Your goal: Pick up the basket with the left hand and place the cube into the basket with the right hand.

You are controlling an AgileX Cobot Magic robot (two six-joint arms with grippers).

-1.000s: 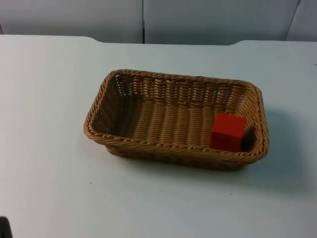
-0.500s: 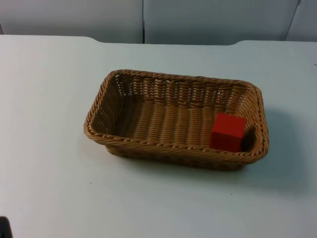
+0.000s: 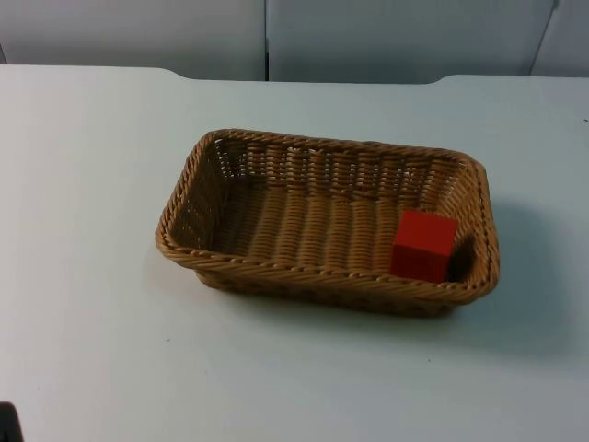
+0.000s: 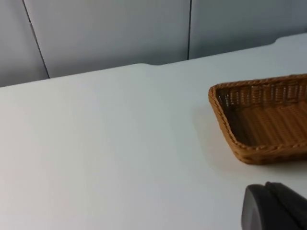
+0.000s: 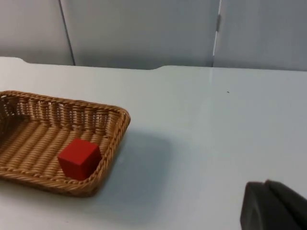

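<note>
A brown wicker basket (image 3: 322,273) stands on the white table, a little right of the middle. A red cube (image 3: 423,245) sits inside it, in the right end against the near wall. The right wrist view has the cube (image 5: 79,158) within the basket's rim (image 5: 116,136). My left gripper (image 4: 276,208) waits low over the table, well away from the basket's left end (image 4: 221,112). My right gripper (image 5: 273,206) waits off the basket's right end with bare table between. Neither touches the basket or the cube.
The grey partition wall (image 3: 276,37) closes the table's far edge. Open white table surrounds the basket on all sides. A small dark object (image 3: 7,424) sits at the near left corner of the top view.
</note>
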